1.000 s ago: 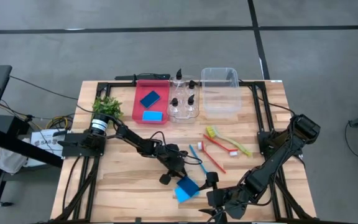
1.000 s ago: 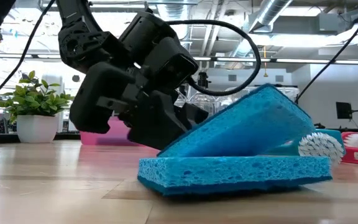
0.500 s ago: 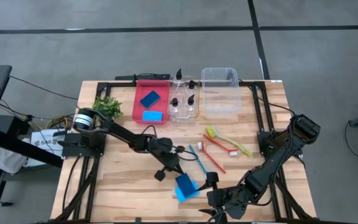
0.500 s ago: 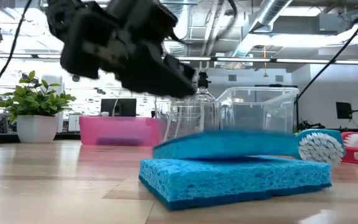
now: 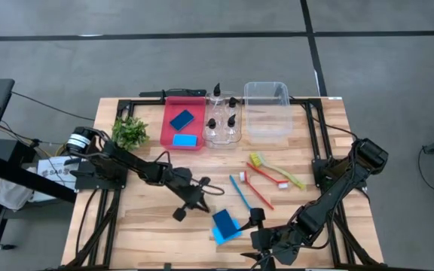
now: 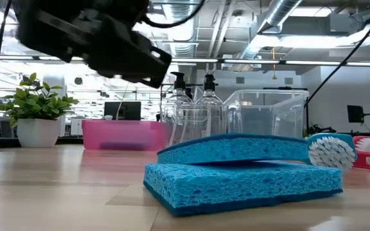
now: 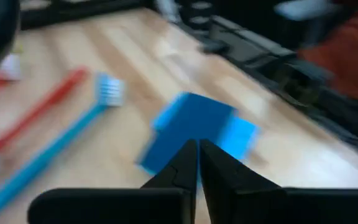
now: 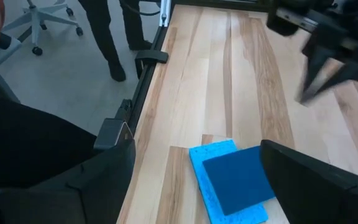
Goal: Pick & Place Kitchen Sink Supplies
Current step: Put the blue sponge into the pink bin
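- Now, two blue sponges, a dark one stacked on a light one, lie at the counter's near edge, touching.
- The left pincer hangs just left of them, clenched on nothing.
- The right pincer waits near, jaws spread, empty.
- A good pick probably means taking the top sponge alone, squarely by its edges.
- No brand or writing is readable.

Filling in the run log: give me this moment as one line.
left gripper: shut, empty, beside sponges | right gripper: open, idle near table's front edge | dark blue sponge: lying on light blue sponge | brushes: untouched
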Robot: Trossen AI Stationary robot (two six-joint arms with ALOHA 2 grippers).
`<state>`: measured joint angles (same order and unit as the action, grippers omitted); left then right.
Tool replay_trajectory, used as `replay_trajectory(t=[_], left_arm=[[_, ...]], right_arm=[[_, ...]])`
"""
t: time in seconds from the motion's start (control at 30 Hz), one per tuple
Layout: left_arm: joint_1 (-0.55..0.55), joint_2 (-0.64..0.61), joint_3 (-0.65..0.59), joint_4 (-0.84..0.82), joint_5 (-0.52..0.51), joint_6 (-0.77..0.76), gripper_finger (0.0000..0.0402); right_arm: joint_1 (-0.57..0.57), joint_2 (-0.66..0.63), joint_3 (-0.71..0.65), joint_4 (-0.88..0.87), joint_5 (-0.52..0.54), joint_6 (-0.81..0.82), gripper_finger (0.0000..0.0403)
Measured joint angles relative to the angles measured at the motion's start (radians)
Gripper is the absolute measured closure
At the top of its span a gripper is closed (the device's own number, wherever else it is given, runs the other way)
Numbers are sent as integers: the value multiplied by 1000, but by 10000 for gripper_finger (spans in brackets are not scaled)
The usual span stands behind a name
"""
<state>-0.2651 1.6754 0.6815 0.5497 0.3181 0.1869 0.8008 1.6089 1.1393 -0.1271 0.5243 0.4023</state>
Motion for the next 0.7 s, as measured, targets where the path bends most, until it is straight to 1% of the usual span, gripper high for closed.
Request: replay_trajectory(t=[0.07,0.17,0.23,0.33,0.47,0.6,0.7], left_arm=[[3,5,1,14,-53,1,374],[0,33,0,64,-70,10,353],[-10,65,2,127,-100,18,334],[-27,124,4,190,-126,82,304],[-59,175,47,205,-124,172,274],[-123,217,57,201,-155,196,263],[-180,248,58,201,-263,272,265]], right_arm=[[-4,0,0,0,0,1,65],[-8,0,0,0,0,0,65],[-12,0,0,-2,0,0,65],[-17,0,0,-4,0,0,65],[-18,0,0,-8,0,15,65],[-14,0,0,-10,0,15,65],[-9,0,0,-12,0,15,65]])
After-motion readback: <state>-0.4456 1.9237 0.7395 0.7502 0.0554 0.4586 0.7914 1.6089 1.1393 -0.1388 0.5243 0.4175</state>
